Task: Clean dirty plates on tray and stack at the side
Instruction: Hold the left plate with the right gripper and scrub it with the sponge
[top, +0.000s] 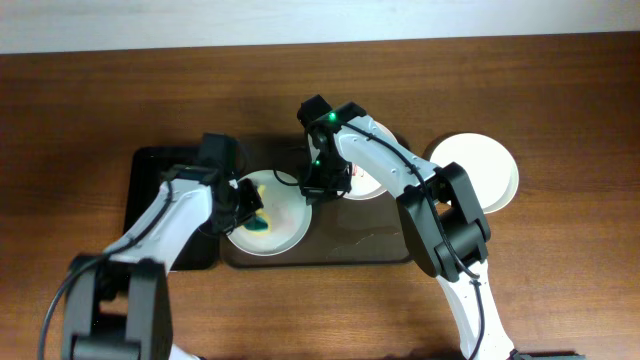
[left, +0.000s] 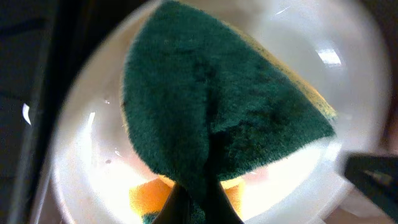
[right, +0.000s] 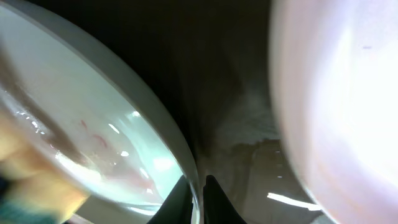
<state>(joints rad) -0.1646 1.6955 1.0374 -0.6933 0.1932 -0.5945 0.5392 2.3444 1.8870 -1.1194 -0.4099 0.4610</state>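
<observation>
A white plate (top: 283, 230) lies on the left part of the dark brown tray (top: 370, 245). My left gripper (top: 244, 205) is shut on a green-and-yellow sponge (left: 217, 106) pressed onto that plate (left: 87, 168). My right gripper (top: 312, 188) is shut on the plate's right rim (right: 180, 155). A second plate (top: 365, 185) lies on the tray behind the right arm and shows in the right wrist view (right: 336, 99). A third plate (top: 490, 165) rests on the table to the right of the tray.
A smaller black tray (top: 150, 190) lies left of the brown tray, under my left arm. The wooden table (top: 560, 280) extends all round, with a pale wall strip along the far edge.
</observation>
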